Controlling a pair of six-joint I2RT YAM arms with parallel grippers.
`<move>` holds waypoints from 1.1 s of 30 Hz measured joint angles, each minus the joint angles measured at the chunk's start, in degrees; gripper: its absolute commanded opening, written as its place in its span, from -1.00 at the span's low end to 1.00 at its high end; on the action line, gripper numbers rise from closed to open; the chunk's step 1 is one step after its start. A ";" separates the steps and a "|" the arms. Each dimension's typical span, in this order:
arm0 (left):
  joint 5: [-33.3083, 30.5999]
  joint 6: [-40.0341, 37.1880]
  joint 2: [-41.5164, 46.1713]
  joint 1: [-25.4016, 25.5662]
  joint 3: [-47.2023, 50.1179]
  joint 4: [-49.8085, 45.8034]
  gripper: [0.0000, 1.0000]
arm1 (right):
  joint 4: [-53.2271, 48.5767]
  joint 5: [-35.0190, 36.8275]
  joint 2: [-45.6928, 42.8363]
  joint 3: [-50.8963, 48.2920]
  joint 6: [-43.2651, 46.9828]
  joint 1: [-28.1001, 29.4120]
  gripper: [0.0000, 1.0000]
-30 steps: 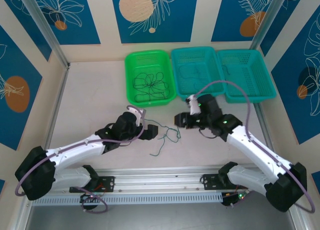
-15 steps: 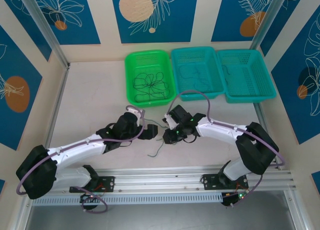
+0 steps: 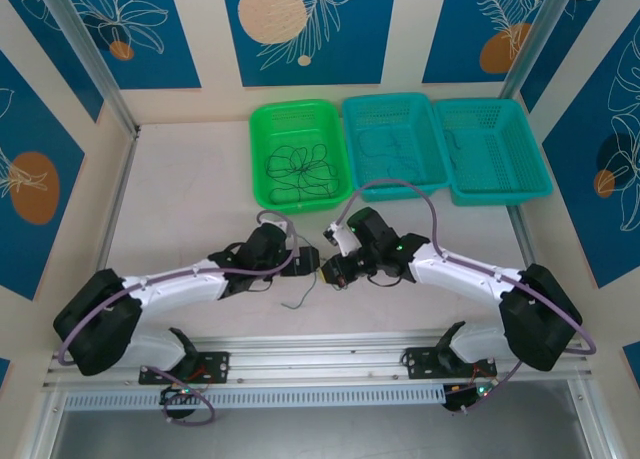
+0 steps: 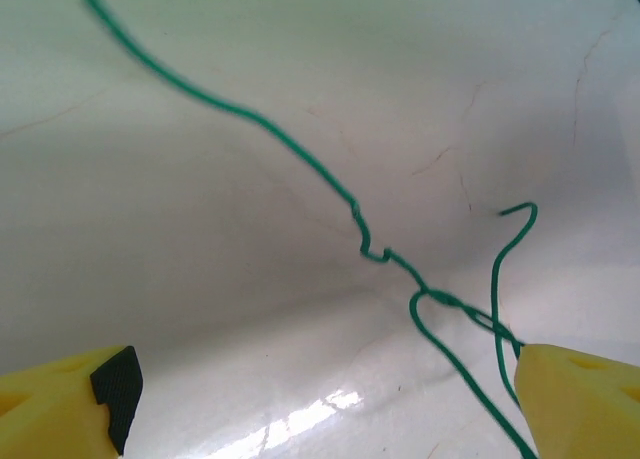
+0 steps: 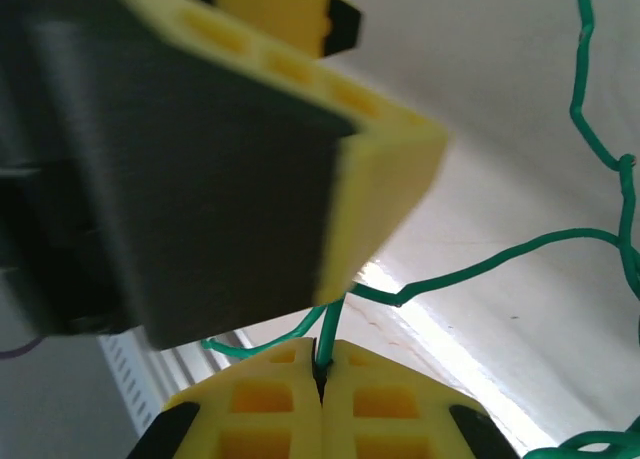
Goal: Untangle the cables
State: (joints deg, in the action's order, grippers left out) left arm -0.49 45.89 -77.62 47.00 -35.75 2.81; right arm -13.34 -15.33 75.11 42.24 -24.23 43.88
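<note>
In the right wrist view, right end effector (image 5: 322, 371) pinches green cable (image 5: 330, 335).

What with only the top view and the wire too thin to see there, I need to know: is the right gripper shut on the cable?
Observer: Yes. The right wrist view shows the right gripper with its pads pressed together on a green cable.
Operator: And the left one?
Observer: In the left wrist view the left gripper is open, with its jaws wide apart. The cable runs against one finger but is not pinched.
Operator: How close are the two?
Observer: Very close. In the right wrist view a left finger sits just above the closed pads.
</note>
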 measured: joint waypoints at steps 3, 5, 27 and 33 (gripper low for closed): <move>0.09 1.92 -2.45 -0.11 -0.15 2.40 0.91 | 2.34 -2.78 -2.38 -1.73 -0.63 0.00 -1.00; 0.22 3.72 -4.20 -0.26 -0.26 3.91 0.85 | 3.37 -4.52 -3.74 -2.69 -1.05 0.00 -1.00; -2.54 12.07 -4.68 -1.68 2.84 8.26 -1.00 | 9.27 -6.38 -20.83 -7.80 -4.52 -4.42 -1.00; -4.79 12.04 2.21 -1.84 5.03 8.63 -1.00 | 4.90 -2.82 -33.51 -10.56 -7.06 -16.48 -1.00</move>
State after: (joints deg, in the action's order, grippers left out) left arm -5.28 57.93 -75.42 45.17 -30.72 11.44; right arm -8.45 -18.15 41.60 31.68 -31.29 27.40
